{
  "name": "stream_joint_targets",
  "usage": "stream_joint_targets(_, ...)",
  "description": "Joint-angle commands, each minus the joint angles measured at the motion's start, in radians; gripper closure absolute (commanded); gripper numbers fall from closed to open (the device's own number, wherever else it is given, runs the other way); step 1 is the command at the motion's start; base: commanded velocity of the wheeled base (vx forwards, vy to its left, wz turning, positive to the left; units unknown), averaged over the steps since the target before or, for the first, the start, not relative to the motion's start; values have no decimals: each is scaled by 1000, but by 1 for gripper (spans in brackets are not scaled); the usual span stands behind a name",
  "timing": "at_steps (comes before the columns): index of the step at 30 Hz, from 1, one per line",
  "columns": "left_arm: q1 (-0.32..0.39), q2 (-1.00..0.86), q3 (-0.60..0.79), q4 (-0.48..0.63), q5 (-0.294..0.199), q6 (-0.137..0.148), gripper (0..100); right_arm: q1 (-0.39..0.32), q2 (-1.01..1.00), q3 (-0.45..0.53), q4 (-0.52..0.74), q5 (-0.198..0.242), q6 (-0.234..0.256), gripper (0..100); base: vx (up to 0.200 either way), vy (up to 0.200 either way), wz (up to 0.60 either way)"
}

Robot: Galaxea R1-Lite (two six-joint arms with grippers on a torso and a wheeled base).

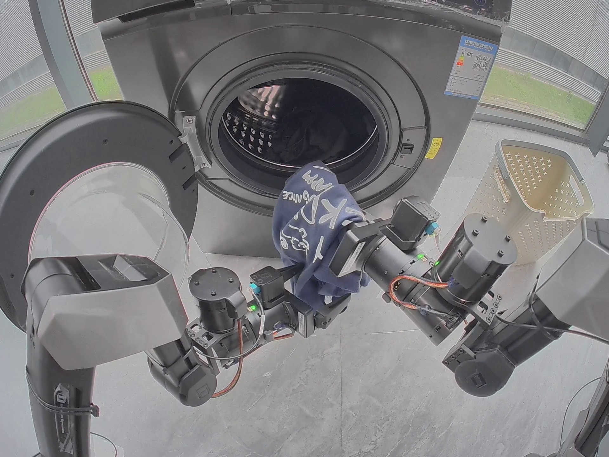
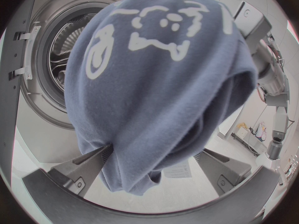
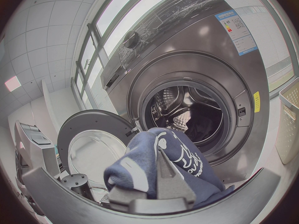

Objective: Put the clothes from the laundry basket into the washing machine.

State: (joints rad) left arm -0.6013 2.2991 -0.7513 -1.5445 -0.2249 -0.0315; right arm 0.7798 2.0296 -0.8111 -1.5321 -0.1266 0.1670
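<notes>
A dark blue garment with white print (image 1: 314, 223) hangs in front of the lower rim of the washing machine's drum opening (image 1: 298, 125). My right gripper (image 1: 339, 233) is shut on it from the right, with the cloth draped over its fingers (image 3: 169, 171). My left gripper (image 1: 330, 309) sits just below the garment's lower end and stands open. In the left wrist view the blue garment (image 2: 155, 78) hangs between the spread fingers (image 2: 93, 159) and brushes one of them. Dark clothing (image 1: 317, 138) lies inside the drum. The cream laundry basket (image 1: 539, 192) stands tilted at the right.
The washing machine (image 1: 412, 90) stands straight ahead with its round door (image 1: 95, 179) swung open to the left, close to my left arm. Grey tiled floor (image 1: 355, 382) lies free below the arms. Windows run behind the machine.
</notes>
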Motion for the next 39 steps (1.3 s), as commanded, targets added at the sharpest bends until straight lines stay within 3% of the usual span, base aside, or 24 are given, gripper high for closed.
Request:
stream_joint_targets(1,17,60,-76,0,19,-5,0,13,-12,10,1,-15,0,100,0,0,0)
stream_joint_targets(13,58,141,-211,3,35,-8,0,38,-45,32,3,-16,5,100,0,0,0)
stream_joint_targets(16,54,140,-243,1,78,-22,0,41,-42,56,0,-18,9,100,0,0,0)
stream_joint_targets(26,46,138,-284,1,116,-38,0,47,-34,62,-2,-31,17,100,0,0,0)
stream_joint_targets(27,44,138,-289,1,121,-38,100,47,-32,62,-3,-31,17,100,0,0,0)
stream_joint_targets(31,43,135,-290,0,122,-41,100,45,-28,58,-3,-31,17,100,0,0,0)
stream_joint_targets(39,43,85,-266,-3,125,-77,100,-13,-26,50,-8,-28,17,100,0,0,0)
